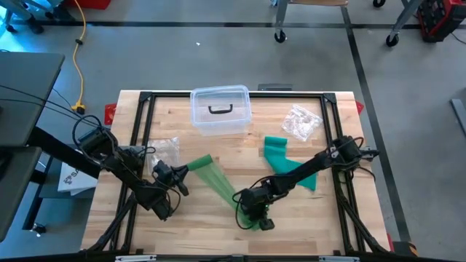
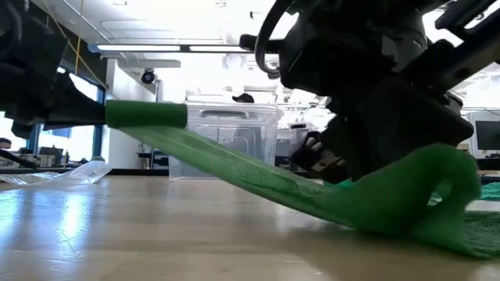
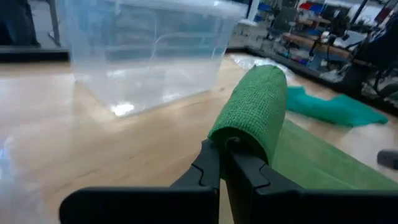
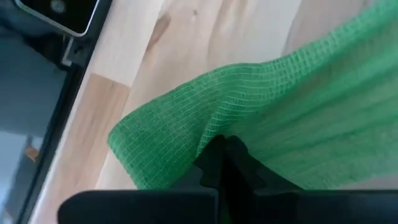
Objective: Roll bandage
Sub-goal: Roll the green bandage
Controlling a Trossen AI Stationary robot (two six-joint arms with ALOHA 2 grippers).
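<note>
Bandage (image 1: 218,182) stretches across table (image 1: 175,225) between my grippers. Left gripper (image 3: 222,152) pinches rolled end, lifted off wood; right gripper (image 4: 224,149) clamps loose end near front edge.

Workshop room around a wooden counter (image 1: 211,225)

Grey floor (image 1: 218,58) with dark tape lines, a yellow cable (image 1: 79,65) trailing across it, and wheeled stands (image 1: 279,35) behind; bright ceiling lights (image 2: 172,48) and windows (image 2: 58,140) glow beyond, with cluttered benches (image 3: 311,43) farther off.
</note>
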